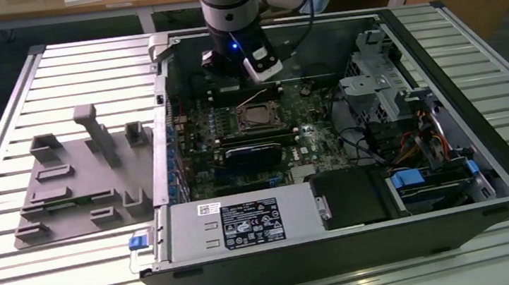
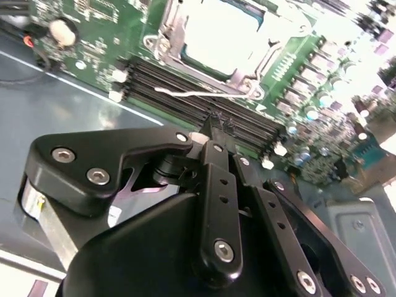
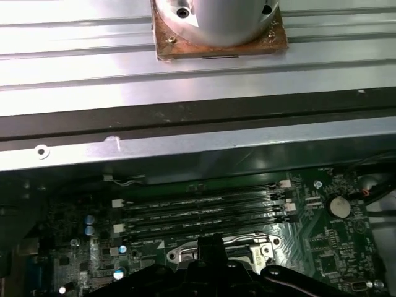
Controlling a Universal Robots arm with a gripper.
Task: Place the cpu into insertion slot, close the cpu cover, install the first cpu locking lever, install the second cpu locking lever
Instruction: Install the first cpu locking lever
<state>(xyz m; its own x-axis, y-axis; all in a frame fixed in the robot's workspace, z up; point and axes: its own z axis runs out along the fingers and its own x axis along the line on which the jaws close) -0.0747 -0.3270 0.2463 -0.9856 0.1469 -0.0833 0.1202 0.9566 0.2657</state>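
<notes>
The cpu sits in the socket on the board, its pale metal top showing through the window of the cpu cover, which lies down flat over it. The pincer hangs just beside the socket, apart from it, over the memory slots that run between the socket and the wall of the computer case. Its tips appear drawn together, and nothing is visible between them. The governing relation is this: a thin wire locking lever lies between the pincer tip and the socket, with its long axis at a slant to the memory slots and to the socket's near edge. By its position it appears not yet latched — in the exterior view it rises from the socket toward the pincer. The socket therefore lies across the lever from the pincer. Obstructions near the socket are few. A coin cell stands off one end of the memory slots. A larger black block lies on the side of the socket opposite the pincer — well apart from the tip. Outside the case, a grey fixture rests on the slatted surface, far from the socket.
</notes>
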